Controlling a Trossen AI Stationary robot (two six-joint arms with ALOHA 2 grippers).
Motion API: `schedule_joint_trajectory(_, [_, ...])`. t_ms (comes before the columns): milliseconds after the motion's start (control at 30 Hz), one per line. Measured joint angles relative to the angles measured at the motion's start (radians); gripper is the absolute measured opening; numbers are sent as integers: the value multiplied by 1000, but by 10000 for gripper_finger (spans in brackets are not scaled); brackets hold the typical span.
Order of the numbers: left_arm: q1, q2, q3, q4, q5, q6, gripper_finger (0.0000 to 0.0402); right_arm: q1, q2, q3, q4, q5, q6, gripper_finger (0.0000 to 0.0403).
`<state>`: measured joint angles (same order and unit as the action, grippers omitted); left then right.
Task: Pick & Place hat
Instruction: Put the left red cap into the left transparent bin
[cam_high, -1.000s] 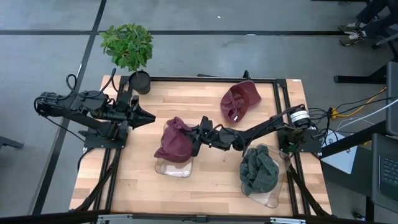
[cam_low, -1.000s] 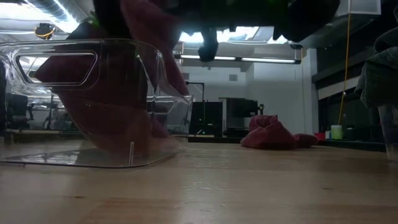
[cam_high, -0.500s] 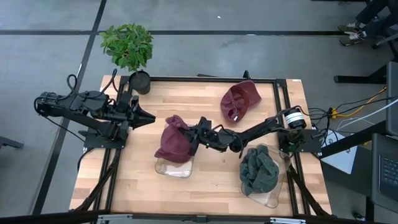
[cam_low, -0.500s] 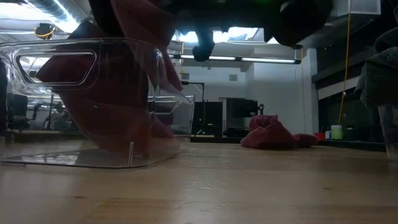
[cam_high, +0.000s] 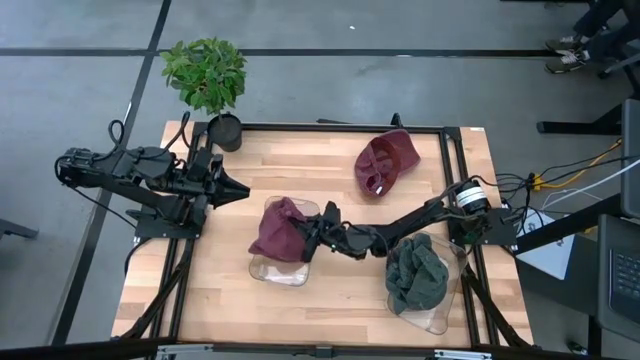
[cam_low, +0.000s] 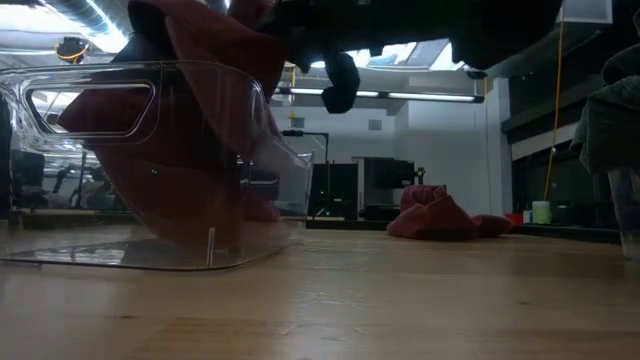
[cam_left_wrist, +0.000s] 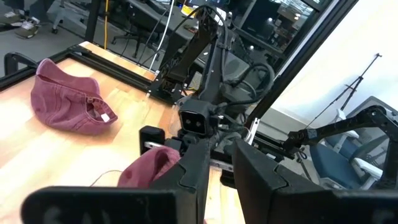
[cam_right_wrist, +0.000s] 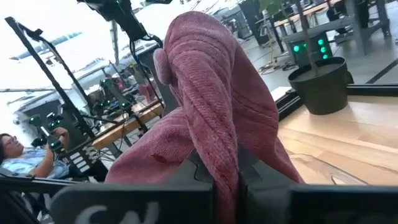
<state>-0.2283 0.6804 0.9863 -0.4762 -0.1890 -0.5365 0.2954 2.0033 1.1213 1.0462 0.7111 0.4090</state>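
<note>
While the right gripper (cam_high: 312, 238) is mostly buried in cloth, its jaws are clenched on a fold of the maroon hat (cam_high: 279, 229), which bunches up directly ahead of them and hides the fingertips. That hat hangs crumpled, ribbed and soft, over a clear bin (cam_high: 281, 268) just below the jaws. The left gripper (cam_high: 236, 189) waits well apart, jaws nearly closed on nothing. A second maroon hat (cam_high: 385, 162) lies open-side up behind the right arm.
</note>
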Motion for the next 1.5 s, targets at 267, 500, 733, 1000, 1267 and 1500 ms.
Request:
schedule_joint_trajectory(267, [0,0,0,0,0,0,65,39,0,0,35,89,-50,8])
schedule_joint_trajectory(500, [0,0,0,0,8,0,65,41,0,0,-64,94,-50,8])
schedule_joint_trajectory(733, [0,0,0,0,8,0,65,41,-1,-2,-186,103,-71,8])
schedule_joint_trajectory(1000, [1,0,0,-10,32,0,65,33,-32,-1,-290,-10,-107,19])
schedule_joint_trajectory(1267, [1,0,0,-53,35,-19,65,-5,-32,-1,-284,-299,-46,36])
schedule_joint_trajectory(1500, [0,0,0,-53,35,-19,65,-77,-32,-1,-293,-487,-48,97])
